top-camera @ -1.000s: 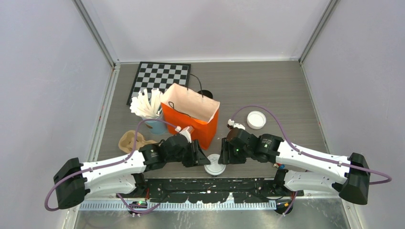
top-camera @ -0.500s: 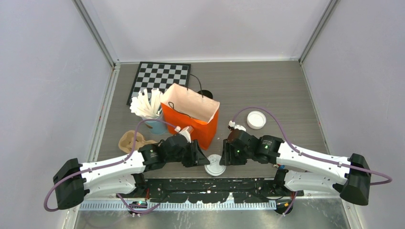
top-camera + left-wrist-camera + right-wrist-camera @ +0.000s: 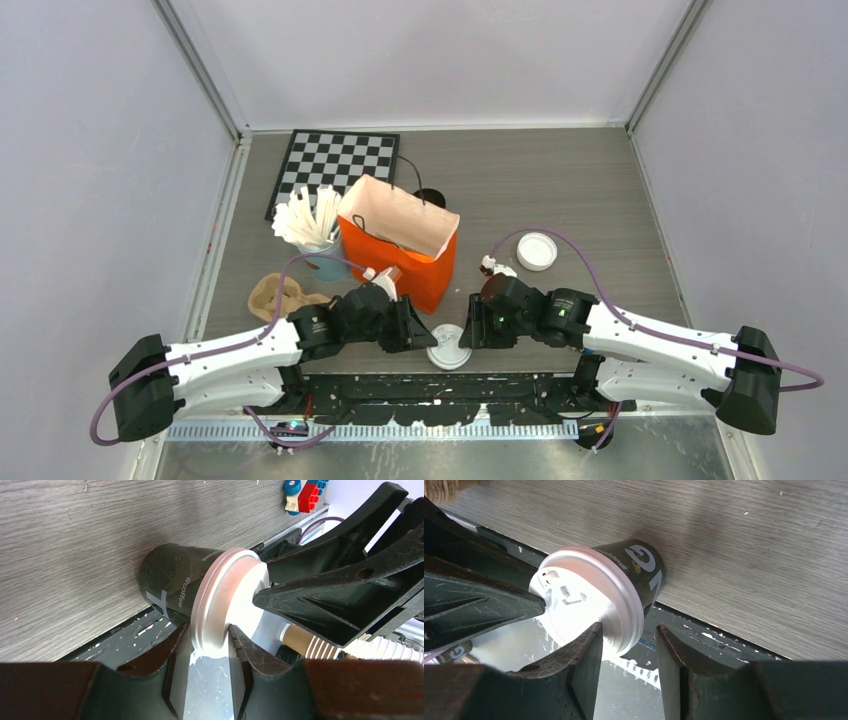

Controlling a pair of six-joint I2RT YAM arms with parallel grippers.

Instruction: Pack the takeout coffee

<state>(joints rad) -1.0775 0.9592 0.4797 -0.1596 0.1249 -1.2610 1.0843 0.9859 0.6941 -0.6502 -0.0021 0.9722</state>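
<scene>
Right now the takeout coffee cup (image 3: pixel 172 580), black with pale print, stands at the near edge of the worktop (image 3: pixel 75 555), squarely between the two pincers, with its white lid (image 3: pixel 225 595) on. The left pincer (image 3: pixel 209 632) is narrowed to a slim gap and bites the lid's rim edge-on. One finger lies on the lid's top face, the other tucks under the rim against the cup wall, and both look to be touching. The right pincer (image 3: pixel 628 629) meets the same lid from the opposite side and is about half open. One of its fingers rests against the lid's top face, while the other stands just clear of the cup wall. The tips of the two pincers nearly meet over the lid. Beyond the left pincer stands an open orange paper bag (image 3: pixel 400 255), and further off to its left is a light-blue cup of white sticks (image 3: pixel 310 235). Beyond the right pincer, well apart, a second white lid (image 3: pixel 537 250) lies loose on the worktop.
</scene>
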